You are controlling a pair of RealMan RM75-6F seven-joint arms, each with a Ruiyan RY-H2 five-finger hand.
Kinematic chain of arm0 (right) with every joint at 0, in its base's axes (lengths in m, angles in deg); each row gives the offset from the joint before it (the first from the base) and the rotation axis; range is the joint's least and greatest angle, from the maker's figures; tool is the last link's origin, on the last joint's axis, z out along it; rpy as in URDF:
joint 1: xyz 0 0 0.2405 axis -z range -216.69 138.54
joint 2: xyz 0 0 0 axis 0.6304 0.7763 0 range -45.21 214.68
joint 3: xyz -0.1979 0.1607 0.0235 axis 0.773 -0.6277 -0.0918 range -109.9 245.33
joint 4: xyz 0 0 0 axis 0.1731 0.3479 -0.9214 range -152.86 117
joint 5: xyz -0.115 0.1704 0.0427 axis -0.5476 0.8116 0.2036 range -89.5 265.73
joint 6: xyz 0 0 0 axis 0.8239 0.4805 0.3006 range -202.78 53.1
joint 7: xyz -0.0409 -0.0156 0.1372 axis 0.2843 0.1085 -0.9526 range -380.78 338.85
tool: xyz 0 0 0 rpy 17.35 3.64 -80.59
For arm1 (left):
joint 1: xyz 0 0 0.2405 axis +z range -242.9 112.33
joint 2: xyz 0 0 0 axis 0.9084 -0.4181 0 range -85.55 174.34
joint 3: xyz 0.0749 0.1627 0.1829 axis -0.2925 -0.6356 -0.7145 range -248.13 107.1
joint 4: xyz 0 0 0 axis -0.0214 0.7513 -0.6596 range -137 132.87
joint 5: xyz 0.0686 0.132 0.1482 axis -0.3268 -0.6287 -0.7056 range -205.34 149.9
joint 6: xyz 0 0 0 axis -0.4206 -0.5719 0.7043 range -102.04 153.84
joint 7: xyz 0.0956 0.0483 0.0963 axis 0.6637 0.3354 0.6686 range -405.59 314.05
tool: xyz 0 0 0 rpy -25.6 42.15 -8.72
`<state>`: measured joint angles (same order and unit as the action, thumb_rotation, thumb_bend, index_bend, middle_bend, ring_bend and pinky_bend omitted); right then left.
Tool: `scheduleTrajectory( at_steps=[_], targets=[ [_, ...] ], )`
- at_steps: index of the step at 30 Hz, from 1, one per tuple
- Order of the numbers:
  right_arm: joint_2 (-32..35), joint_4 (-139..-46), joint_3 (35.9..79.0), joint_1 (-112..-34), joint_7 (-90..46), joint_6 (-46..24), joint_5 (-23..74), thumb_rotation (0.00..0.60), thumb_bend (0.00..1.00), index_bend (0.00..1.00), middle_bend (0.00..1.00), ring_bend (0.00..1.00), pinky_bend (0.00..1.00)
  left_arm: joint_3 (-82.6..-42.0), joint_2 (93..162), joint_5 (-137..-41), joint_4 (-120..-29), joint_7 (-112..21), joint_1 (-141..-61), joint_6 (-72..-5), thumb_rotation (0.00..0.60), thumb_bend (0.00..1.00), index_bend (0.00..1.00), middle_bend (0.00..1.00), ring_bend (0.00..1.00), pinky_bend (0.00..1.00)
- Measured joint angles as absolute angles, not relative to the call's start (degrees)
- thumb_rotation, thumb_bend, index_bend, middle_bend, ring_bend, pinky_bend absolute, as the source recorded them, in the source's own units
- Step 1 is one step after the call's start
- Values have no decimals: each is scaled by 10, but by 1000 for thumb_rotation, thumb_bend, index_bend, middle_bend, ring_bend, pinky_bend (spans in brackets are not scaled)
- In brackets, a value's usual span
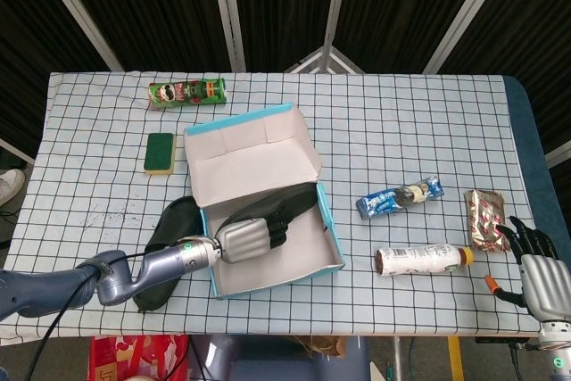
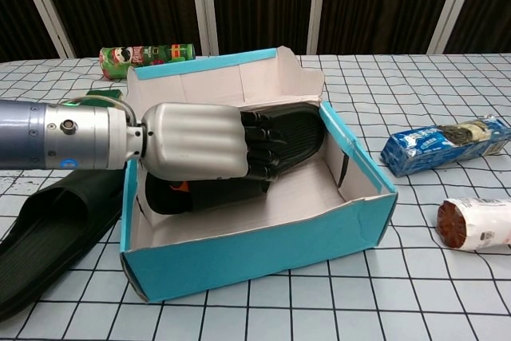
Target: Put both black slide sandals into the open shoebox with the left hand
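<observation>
While my left robot hand [image 2: 209,152] grasps one sandal [image 2: 297,133] inside the shoebox [image 2: 263,257], its soft rubber flexes; grip midsole.

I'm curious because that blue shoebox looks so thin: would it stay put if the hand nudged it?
Probably not. The shoebox is thin cardboard holding only one sandal, so it likely slides or swivels easily on the checked cloth. Its walls look bendy, so they may flex under the left hand.
</observation>
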<state>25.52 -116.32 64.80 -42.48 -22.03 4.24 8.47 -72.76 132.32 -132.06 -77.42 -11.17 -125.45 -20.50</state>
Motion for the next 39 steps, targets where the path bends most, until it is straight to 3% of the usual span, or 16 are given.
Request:
scheduleTrajectory(
  at_steps=[7, 16, 23, 39],
  targets=[
    [256, -1164, 648, -425, -221, 40, 85, 600, 273, 173, 57, 107, 68, -725, 1313, -1354, -773, -75, -1260, -232, 600, 338, 174, 79, 0, 105],
    [257, -1165, 648, -426, -222, 37, 87, 600, 272, 173, 57, 107, 68, -727, 1281, -1368, -806, -28, -1267, -220, 600, 339, 172, 65, 0, 93],
    [258, -1167, 649, -427, -221, 36, 87, 600, 273, 173, 57, 107, 69, -728, 1250, -1373, -832, 20, -1267, -198, 600, 338, 172, 71, 0, 93],
    [258, -1172, 649, -428, -215, 32, 93, 600, 272, 173, 57, 107, 68, -706, 1191, -1366, -873, 37, -1252, -225, 600, 338, 188, 110, 0, 95]
  ],
)
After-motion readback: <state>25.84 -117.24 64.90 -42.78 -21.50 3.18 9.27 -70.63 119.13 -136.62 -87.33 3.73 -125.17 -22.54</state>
